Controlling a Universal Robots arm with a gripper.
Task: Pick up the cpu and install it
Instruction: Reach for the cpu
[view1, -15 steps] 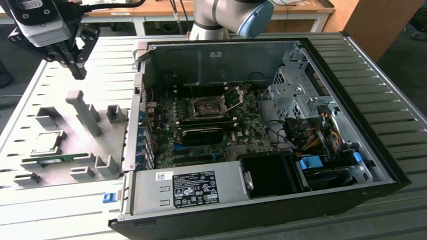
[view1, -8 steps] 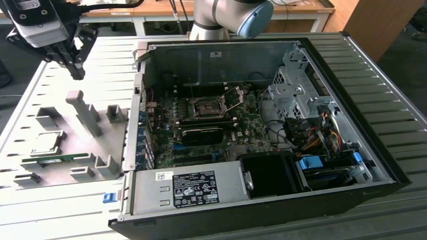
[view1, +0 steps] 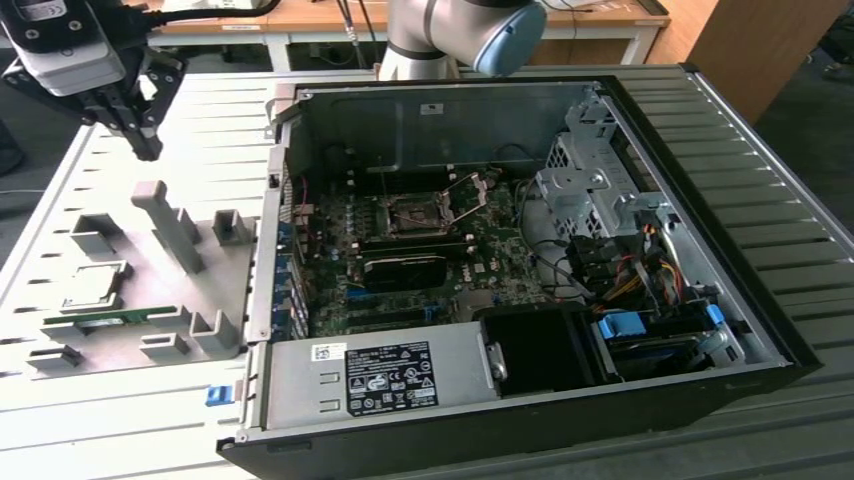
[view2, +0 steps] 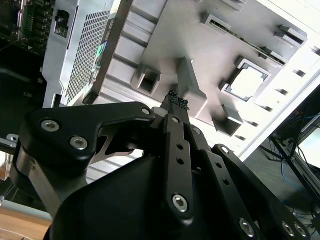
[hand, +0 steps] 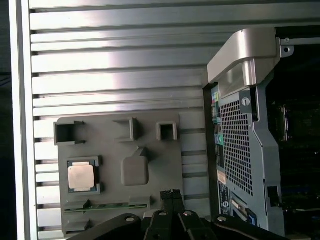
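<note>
Cpu (view1: 91, 285), flat in the grey holder (view1: 147, 290) on the desk (view1: 107, 420), lies toward the lower left of the exterior frame from my claw (view1: 144, 150), which hangs upper left, closed and empty.

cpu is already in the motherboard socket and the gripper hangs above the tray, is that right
No. The cpu lies on the tray, not in the socket, as the exterior view shows. The gripper does hang above the tray.
</note>
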